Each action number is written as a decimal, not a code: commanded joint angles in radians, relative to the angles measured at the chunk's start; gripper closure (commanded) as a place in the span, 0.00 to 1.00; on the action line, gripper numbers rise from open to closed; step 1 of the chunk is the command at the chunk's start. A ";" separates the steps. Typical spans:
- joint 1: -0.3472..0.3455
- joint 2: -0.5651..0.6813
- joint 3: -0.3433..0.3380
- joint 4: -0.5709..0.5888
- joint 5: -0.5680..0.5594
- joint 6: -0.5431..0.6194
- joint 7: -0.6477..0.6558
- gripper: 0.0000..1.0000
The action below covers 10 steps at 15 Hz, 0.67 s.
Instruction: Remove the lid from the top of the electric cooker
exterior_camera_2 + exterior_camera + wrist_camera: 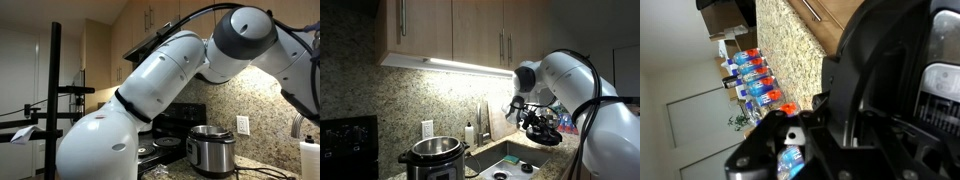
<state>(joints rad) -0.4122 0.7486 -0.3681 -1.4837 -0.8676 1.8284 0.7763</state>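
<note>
Hand [535,122] looks clamped on round black plastic lid [548,136]; open cylindrical stainless-steel electric cooker [434,157] sits below hand, well off sideways.

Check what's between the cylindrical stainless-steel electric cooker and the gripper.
In an exterior view, a white bottle and the sink basin lie between the electric cooker and the gripper.

We see the white arm [578,85] reach in from the frame's right edge in an exterior view, bent so its wrist [527,78] points more sideways than down. Below it hangs the dark end effector [532,115], fingers closed on the lid [546,136] (the wrist view is too crowded to confirm this). In an exterior view, thick links [150,90] climb diagonally to a grey joint [240,35].
</note>
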 commanded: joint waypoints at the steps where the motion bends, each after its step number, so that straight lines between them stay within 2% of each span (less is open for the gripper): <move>1: -0.034 0.071 -0.029 0.142 0.057 -0.075 -0.081 0.98; 8: -0.078 0.193 -0.067 0.330 0.143 -0.184 -0.151 0.98; 9: -0.079 0.168 -0.043 0.252 0.119 -0.119 -0.084 0.92; 10: -0.082 0.181 -0.044 0.272 0.124 -0.133 -0.091 0.92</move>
<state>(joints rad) -0.4947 0.9296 -0.4126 -1.2106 -0.7433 1.6950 0.6849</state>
